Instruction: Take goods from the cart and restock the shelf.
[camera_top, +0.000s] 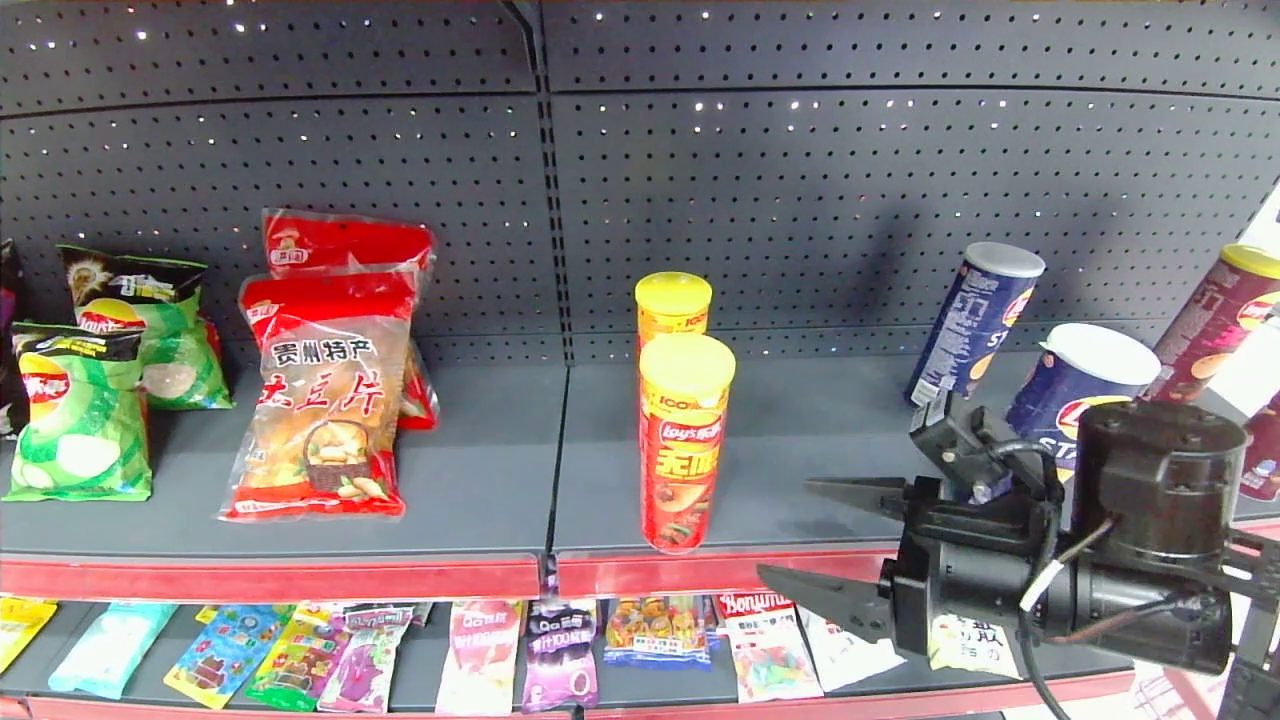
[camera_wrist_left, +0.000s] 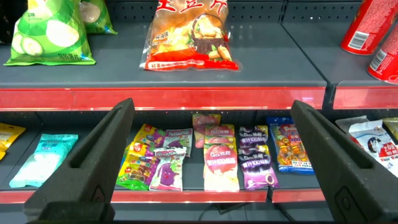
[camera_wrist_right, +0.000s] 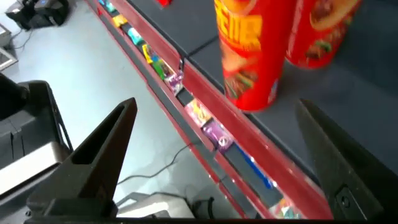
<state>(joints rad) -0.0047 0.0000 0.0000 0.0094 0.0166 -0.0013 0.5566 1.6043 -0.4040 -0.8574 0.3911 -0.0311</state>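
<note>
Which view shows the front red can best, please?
Head view: the front red can stands whole, lid to base. Right wrist view shows its lower half; left wrist view, a sliver of its base.

On the shelf, chip bags stand at the left end, and snack bags are right of them. In the middle, the front can stands by the front edge and the back can just behind it. Other cans are at the right end.

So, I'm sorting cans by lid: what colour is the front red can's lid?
Yellow lid on the red can, clearest in the head view.
</note>
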